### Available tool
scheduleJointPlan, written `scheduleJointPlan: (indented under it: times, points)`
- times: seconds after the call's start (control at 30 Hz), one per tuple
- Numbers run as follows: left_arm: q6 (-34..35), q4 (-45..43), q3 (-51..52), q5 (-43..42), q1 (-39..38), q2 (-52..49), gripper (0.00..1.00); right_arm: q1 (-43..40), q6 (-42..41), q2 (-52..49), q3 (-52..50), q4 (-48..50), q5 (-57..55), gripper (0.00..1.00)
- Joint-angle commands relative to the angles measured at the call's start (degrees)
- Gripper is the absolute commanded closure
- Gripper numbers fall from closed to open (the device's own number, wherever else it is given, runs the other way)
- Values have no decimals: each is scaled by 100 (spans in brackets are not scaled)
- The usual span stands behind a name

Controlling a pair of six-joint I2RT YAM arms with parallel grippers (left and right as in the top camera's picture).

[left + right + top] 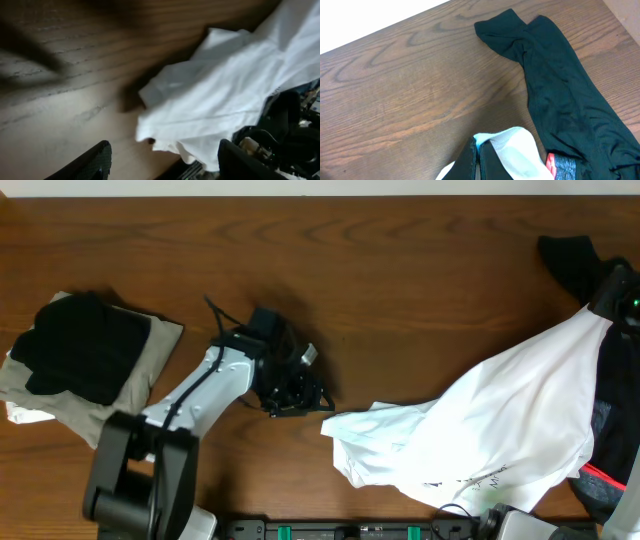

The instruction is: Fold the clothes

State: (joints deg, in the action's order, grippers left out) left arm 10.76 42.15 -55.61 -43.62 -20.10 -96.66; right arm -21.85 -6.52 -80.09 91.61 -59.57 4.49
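The large white T-shirt of soft cloth [470,430] lies crumpled at 4 o'clock on the dark brown wooden table [400,270], whose grain lines are clear. One part of the shirt goes up toward 3 o'clock. There the right gripper [479,161] has its black fingers pressed together on a white fold. The right wrist view shows this grip, and the overhead view also shows the gripper at the stretched cloth's corner. The left gripper [297,392], near the centre, has its fingers apart with nothing between them, and the shirt's edge is near it. A smooth black garment with red trim [565,85] lies at 2 o'clock; its red edge is clearest from the right wrist. At 9 o'clock a folded beige cloth [150,345] carries a folded black cloth [80,345].
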Motion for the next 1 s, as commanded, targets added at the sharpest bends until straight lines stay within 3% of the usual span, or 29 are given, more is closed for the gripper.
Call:
scheduleJointPlan:
  times: [0.0,0.63,0.97]
  points:
    - [22,11,44,-142,-4,-345,32,-57,-26,87,52,-9,46,99]
    - [-59,-326,44,-396,-636,-826,33,-57,-26,87,50,-9,48,99]
    - [-57,-409,44,-415,-636,-826,54,-59,-26,87,52,-7,46,99]
